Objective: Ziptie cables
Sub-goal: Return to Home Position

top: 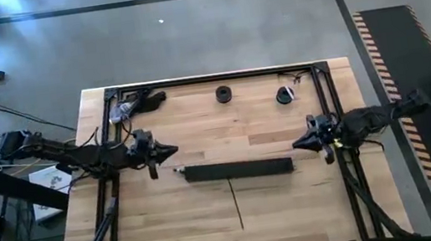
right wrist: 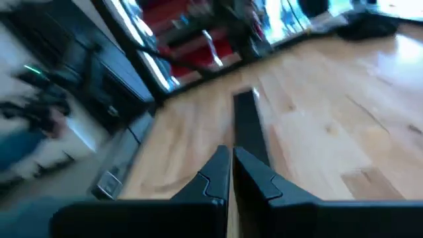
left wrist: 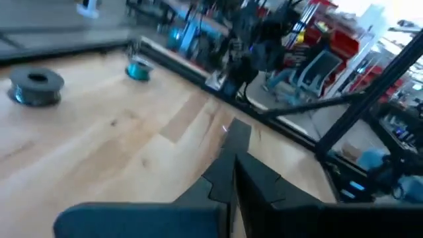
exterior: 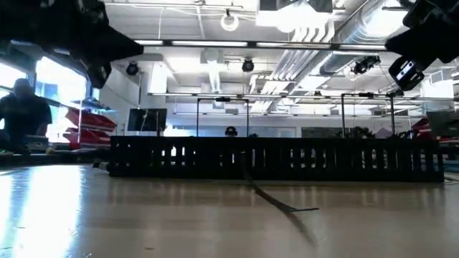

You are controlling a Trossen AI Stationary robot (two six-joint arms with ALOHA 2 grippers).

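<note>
High view: left pincer [top: 171, 151] and right pincer [top: 297, 144] were found pressed together, empty, at 10 and 2 o'clock of the black duct [top: 237, 169]. A thin cable was seen, loose on the wood. Homing was judged current; retraction clear of the duct was called for.

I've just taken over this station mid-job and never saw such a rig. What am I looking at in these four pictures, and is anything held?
It is a robot with two dark arms at a wooden table. One picture looks straight down, one sits level with the tabletop, two ride on the wrists. The left pincer and right pincer hang shut and empty near the two ends of a long black channel. A thin dark line lies beside it on the wood, and a dark round object farther off. Some cables show.
</note>
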